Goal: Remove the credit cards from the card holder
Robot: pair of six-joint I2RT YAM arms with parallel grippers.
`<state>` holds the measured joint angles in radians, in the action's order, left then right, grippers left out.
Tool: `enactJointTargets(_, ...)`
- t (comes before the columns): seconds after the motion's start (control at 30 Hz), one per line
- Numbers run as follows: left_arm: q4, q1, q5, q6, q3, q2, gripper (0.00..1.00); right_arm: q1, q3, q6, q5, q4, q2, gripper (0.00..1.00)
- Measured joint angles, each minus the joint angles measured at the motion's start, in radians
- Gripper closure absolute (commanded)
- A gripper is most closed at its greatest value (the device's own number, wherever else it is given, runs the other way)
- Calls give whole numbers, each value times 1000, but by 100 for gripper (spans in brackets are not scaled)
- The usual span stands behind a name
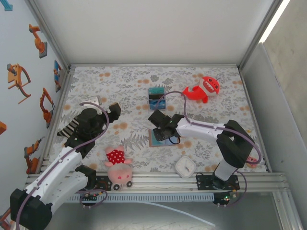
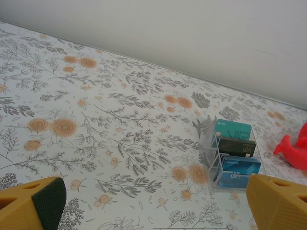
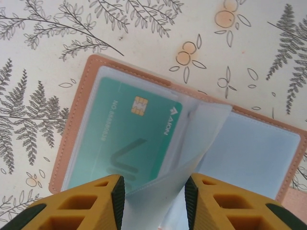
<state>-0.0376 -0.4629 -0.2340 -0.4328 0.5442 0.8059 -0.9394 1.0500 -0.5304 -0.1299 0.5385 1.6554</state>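
Observation:
The card holder (image 3: pixel 80 115), tan leather with clear plastic sleeves, lies open flat on the flowered table. A green credit card (image 3: pixel 129 139) with a gold chip sits in its left sleeve. A loose clear sleeve page (image 3: pixel 204 139) stands up between the fingers of my right gripper (image 3: pixel 154 196), which are apart and not pinching it. From above, the right gripper (image 1: pixel 165 128) hovers right over the card holder (image 1: pixel 154 141). My left gripper (image 1: pixel 111 111) is off to the left, wide open over bare cloth (image 2: pixel 156 203) with nothing between its fingers.
A clear box of teal, black and blue cards (image 1: pixel 156 96) stands behind the holder, also seen from the left wrist (image 2: pixel 232 155). A red shark toy (image 1: pixel 204 88) lies at the back right. A pig plush (image 1: pixel 117 165) and a white clock (image 1: pixel 184 166) sit near the front edge.

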Motion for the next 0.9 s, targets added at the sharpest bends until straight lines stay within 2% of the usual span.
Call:
enactJointTargets(0.37, 13, -27, 18, 10, 45, 46, 3, 75, -105, -54, -24, 6, -89, 66)
enactJointTargets(0.9, 46, -310, -62, 64, 45, 201, 3, 228, -267, -129, 89, -61, -208, 72)
